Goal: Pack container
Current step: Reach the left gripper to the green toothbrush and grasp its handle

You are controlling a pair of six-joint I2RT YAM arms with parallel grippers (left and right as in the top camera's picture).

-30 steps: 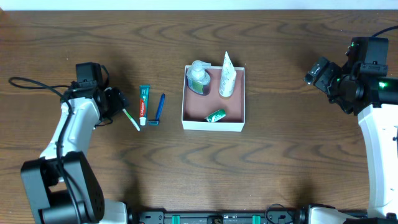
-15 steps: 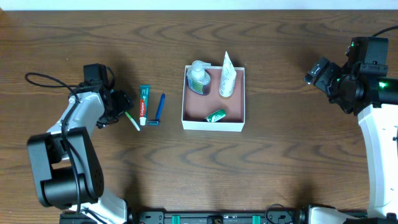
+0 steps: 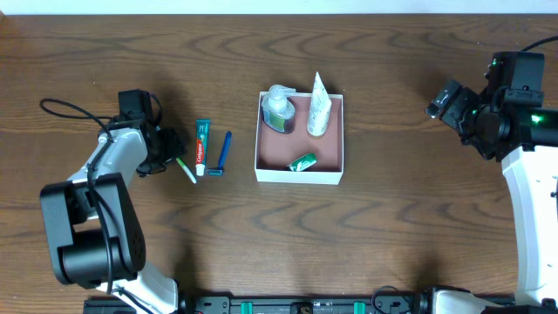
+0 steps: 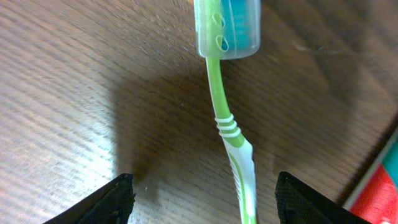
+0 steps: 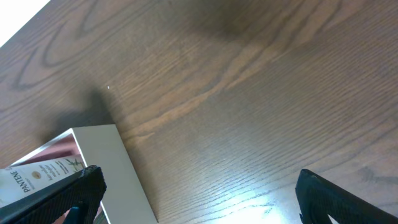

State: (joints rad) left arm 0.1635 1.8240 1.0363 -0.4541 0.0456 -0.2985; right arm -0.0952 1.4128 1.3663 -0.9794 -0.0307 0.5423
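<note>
The left gripper [image 4: 204, 188] is hovering with its jaws spread wide, gripping nothing. The toothbrush [image 4: 224, 118] is lying on the table, its handle running in between the fingertips and its capped head pointing away from the wrist. The container [image 3: 299, 178] is sitting well to the right of this gripper, beyond the toothpaste [image 3: 202, 141] and razor [image 3: 223, 152]. It is well to the left of the right gripper [image 5: 199, 196], which is likewise hanging open and empty.

The container is probably going to feel light. Its thin walls are likely flexing under a pinch, and it is likely sliding on the wood if nudged, so any hold is best taken low across one wall near a corner. The toothbrush looks stiff, light and slick, so the thick mid-handle is the place to grip it.
</note>
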